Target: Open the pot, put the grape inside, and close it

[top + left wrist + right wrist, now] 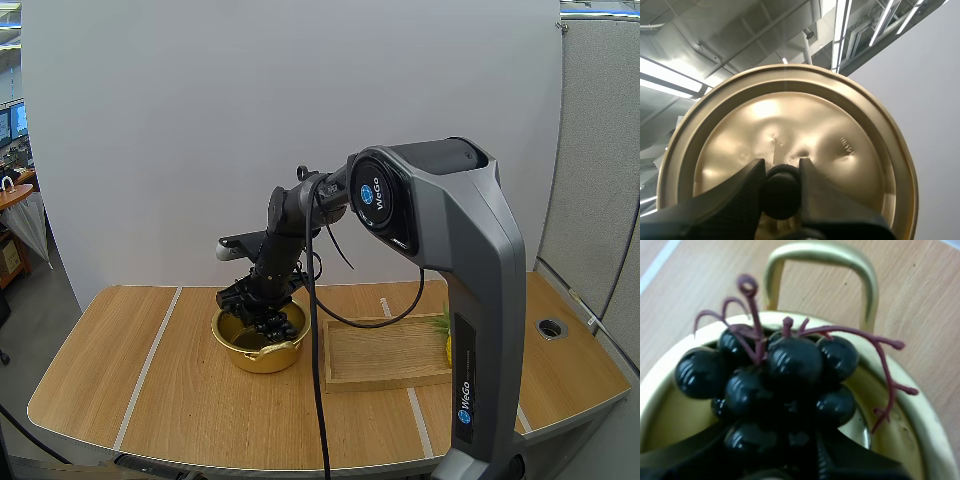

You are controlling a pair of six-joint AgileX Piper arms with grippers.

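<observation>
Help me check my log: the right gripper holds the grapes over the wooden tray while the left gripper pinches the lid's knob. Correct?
Wrong place: the right gripper holds the grapes over the open pot, not the wooden tray, as the high view shows. The left gripper does pinch the lid's knob.

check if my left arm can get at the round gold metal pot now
Probably not yet. The right gripper, shut on the bunch of black grapes, fills the mouth of the gold pot, while the left gripper holds the gold lid.

Glossy grapes (pixel 790 385), shiny brass-like pot (pixel 262 350)
</observation>
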